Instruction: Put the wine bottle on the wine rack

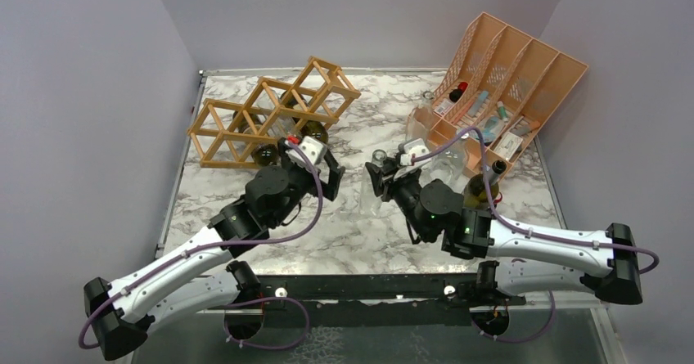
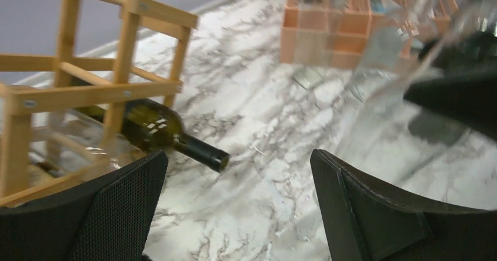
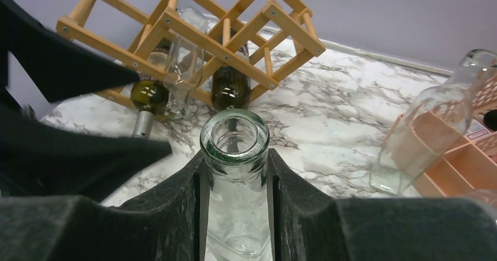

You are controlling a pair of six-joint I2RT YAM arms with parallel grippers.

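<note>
Wine bottle (image 3: pixel 234 202) | clamped in right jaws | left jaws wide apart

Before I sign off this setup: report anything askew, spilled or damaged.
A loose clear glass bottle stands upright beside the peach plastic slotted organizer, not in the tan wooden lattice rack. Nothing looks spilled or broken.

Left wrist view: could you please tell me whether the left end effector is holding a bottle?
No, the left end effector stands wide open, with only marble table between its fingers.
</note>
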